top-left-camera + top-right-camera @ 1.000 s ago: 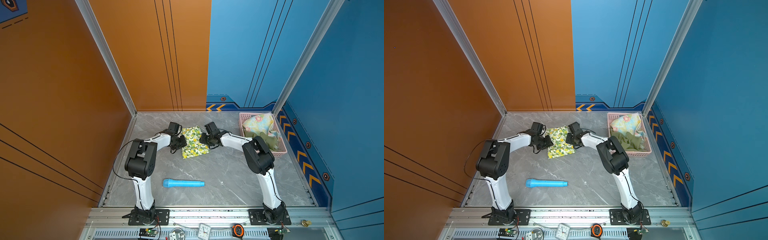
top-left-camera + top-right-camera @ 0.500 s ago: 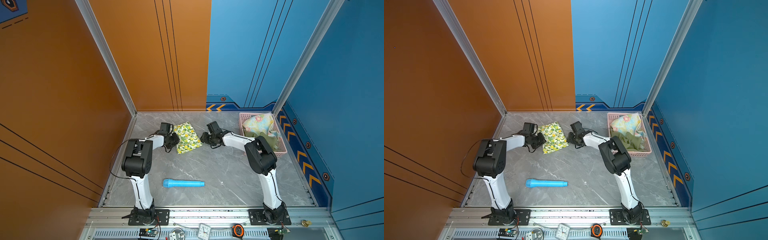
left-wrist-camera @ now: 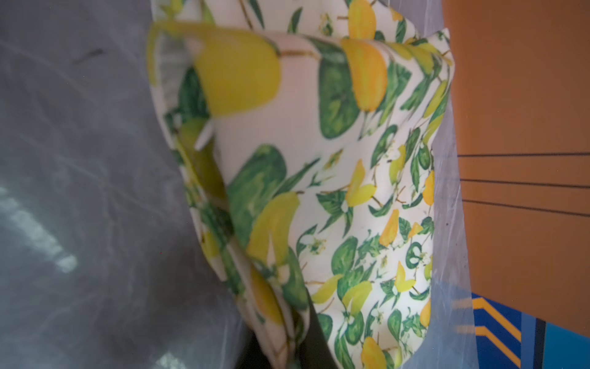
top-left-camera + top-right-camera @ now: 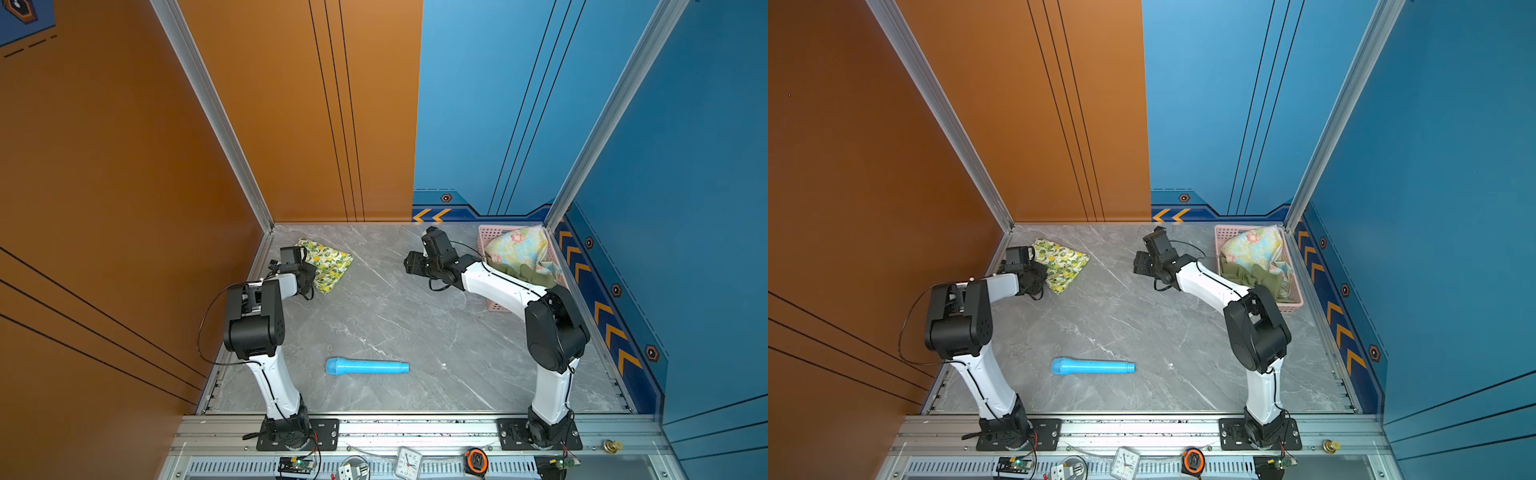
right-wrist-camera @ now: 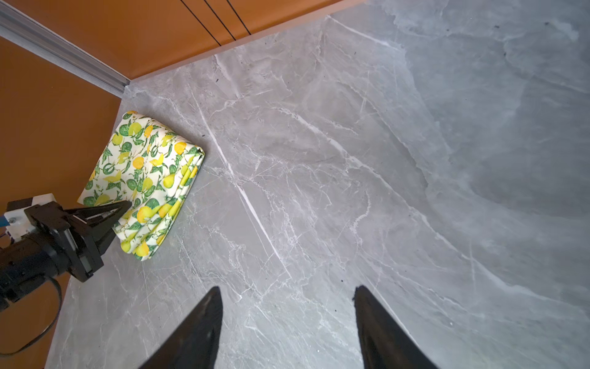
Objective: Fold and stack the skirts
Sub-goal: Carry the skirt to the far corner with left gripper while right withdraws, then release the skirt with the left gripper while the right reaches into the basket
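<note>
Three skirts show in both top views. The lemon skirt (image 4: 330, 264) (image 4: 1063, 266) lies folded flat at about 10 o'clock on the gray desk (image 4: 395, 316), close to the orange wall (image 4: 124, 187). Its long way seems to run from 7 o'clock to 1 o'clock. One corner points at the spot where the orange walls meet. The left gripper (image 4: 308, 275) (image 4: 1038, 276) sits at the skirt's 8 o'clock side, touching it. The flower skirt (image 4: 519, 249) (image 4: 1254, 249) and the green skirt (image 4: 532, 274) (image 4: 1258, 278) are bunched up in the pink basket (image 4: 496, 306) (image 4: 1292, 306) at 2 o'clock. The green one peeks out at the flower one's 6 o'clock side. The right gripper (image 4: 411, 264) (image 4: 1139, 264) hangs over bare desk between the basket and the lemon skirt, well apart from the skirt, pointing toward 9 o'clock. A blue tube (image 4: 368, 367) (image 4: 1092, 367) lies at 6 o'clock, its long way from 9 to 3.

In the left wrist view the lemon skirt (image 3: 351, 191) is very close and a bit blurry. Its folded layers show along one side.

In the right wrist view the lemon skirt (image 5: 147, 172) is a neat rectangle, with stacked layers along the long side that faces the open desk. The left gripper (image 5: 125, 205) has its fingers pressed together, pinching a short end of the skirt. The right gripper (image 5: 287, 289) has its fingers (image 5: 204, 326) spread wide, with only bare desk between them.
</note>
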Controlling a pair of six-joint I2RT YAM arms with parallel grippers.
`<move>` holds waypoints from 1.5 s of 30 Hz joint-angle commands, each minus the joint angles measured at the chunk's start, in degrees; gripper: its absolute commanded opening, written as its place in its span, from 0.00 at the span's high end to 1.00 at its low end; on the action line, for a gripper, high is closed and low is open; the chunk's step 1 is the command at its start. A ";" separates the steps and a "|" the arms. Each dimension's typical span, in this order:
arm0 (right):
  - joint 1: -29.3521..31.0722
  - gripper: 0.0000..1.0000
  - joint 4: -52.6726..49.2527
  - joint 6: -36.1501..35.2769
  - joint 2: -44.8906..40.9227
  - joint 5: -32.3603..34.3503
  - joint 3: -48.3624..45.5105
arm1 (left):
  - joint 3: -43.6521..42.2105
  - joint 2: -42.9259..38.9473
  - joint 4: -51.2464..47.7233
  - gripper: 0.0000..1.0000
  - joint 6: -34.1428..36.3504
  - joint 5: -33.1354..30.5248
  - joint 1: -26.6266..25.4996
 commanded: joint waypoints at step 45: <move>-15.85 0.10 -13.79 -8.81 -15.13 12.47 -4.04 | 15.72 4.11 -3.70 0.02 -5.53 -9.10 -4.46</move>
